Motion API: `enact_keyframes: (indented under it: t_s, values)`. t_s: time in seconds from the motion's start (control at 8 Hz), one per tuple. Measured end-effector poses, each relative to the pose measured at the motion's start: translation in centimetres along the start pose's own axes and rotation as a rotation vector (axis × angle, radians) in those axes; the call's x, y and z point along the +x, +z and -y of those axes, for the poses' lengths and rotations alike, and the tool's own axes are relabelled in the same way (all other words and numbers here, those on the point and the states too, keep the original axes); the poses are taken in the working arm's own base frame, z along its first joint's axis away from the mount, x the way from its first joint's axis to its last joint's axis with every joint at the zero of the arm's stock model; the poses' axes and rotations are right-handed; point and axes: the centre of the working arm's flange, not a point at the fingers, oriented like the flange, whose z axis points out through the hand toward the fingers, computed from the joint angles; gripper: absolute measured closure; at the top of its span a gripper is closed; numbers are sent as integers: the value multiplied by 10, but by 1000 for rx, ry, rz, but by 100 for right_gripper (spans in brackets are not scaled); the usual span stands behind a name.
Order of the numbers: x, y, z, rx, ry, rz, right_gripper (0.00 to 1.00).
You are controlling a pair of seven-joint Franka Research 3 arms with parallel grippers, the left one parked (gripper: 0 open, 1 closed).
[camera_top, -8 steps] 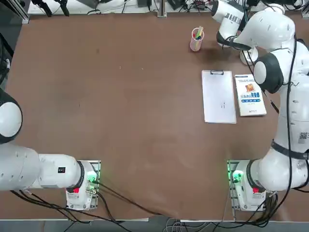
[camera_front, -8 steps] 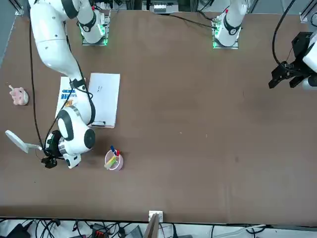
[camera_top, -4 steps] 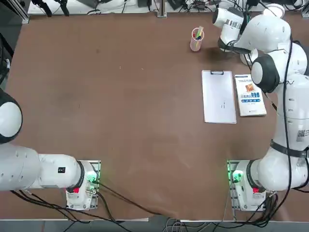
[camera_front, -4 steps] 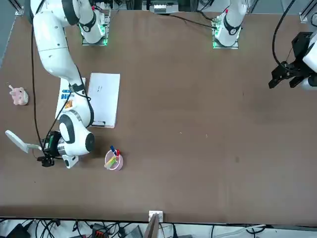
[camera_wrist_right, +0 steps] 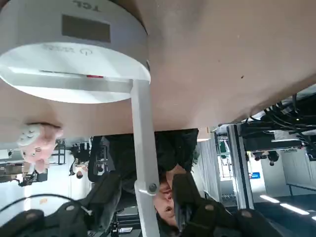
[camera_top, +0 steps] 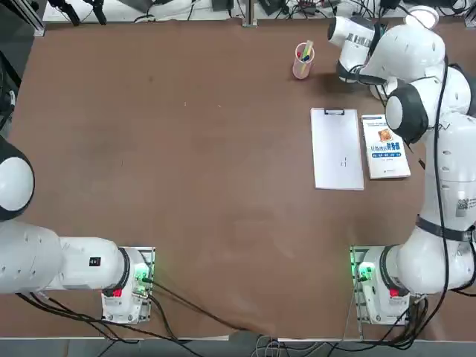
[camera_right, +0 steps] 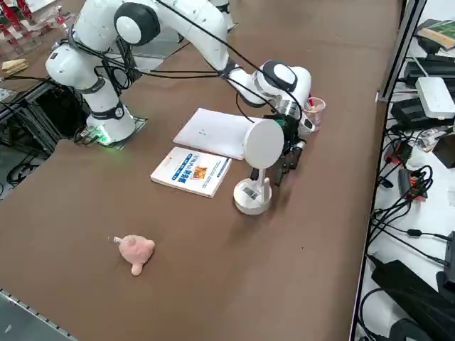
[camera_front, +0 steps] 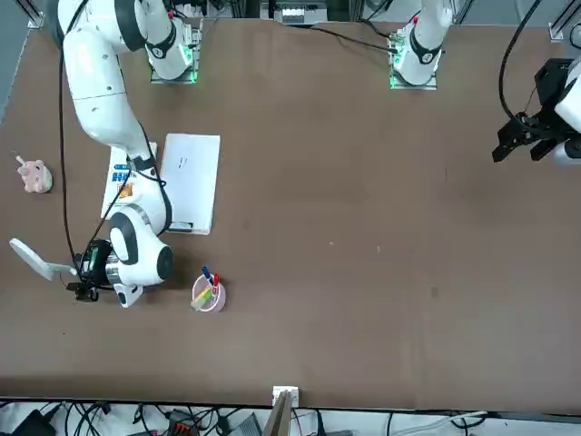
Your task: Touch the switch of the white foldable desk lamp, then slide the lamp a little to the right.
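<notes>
The right gripper (camera_wrist_right: 146,190) has shifted slightly, fingers (camera_wrist_right: 184,197) apart astride the lamp's arm (camera_wrist_right: 144,138).

White foldable desk lamp (camera_right: 253,195), round disc base flat on the brown table, slim arm raised, round head tilted

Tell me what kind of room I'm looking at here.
Probably a robotics lab or test workshop: two robot arms are mounted at one big brown table, the right gripper hovers by a desk lamp, and cables and electronics crowd the bench beyond.
</notes>
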Motion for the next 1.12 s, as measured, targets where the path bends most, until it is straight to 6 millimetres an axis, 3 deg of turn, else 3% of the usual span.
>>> enact_keyframes:
  t_s: [0.38,0.5,0.62,1.12]
  values:
    - [2,2,1,6,-3,7,62]
    - [2,2,1,7,2,10,76]
    - [2,2,2,10,2,14,81]
    - [2,1,2,12,2,17,85]
